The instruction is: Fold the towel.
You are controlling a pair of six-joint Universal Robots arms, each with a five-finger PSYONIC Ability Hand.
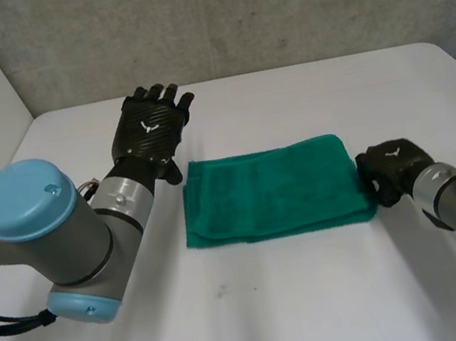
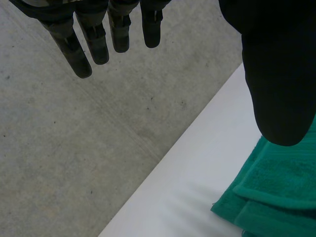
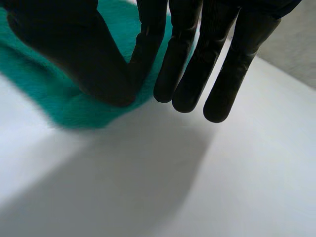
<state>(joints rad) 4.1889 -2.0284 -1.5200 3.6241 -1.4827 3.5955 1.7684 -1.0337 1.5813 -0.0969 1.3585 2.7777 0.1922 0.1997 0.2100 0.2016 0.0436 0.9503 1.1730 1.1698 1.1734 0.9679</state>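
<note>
Lying flat near the middle of the white table (image 1: 322, 304), the green towel (image 1: 271, 191) is seen doubled into a long rectangle, with its layers slightly offset at the near left corner. The left hand (image 1: 150, 131) is held raised just beside the towel's far left corner; its fingers are straight and spread, the thumb stands apart, and nothing is gripped. The right hand (image 1: 393, 168) is set low at the towel's right short edge, with straight fingers kept apart from the thumb and no cloth clamped between them; the edge appears to be touched. If a further fold is intended, several faults are to be expected. Should only the top layer be pinched at the right edge, the existing fold is likely to be peeled open rather than carried over. Should the edge be pushed by straight fingers instead of being gripped, the cloth is likely to be bunched or slid across the smooth table. Because the left end is not pinned, the whole towel may be dragged. The offset at the corner would be carried into the next fold.
</note>
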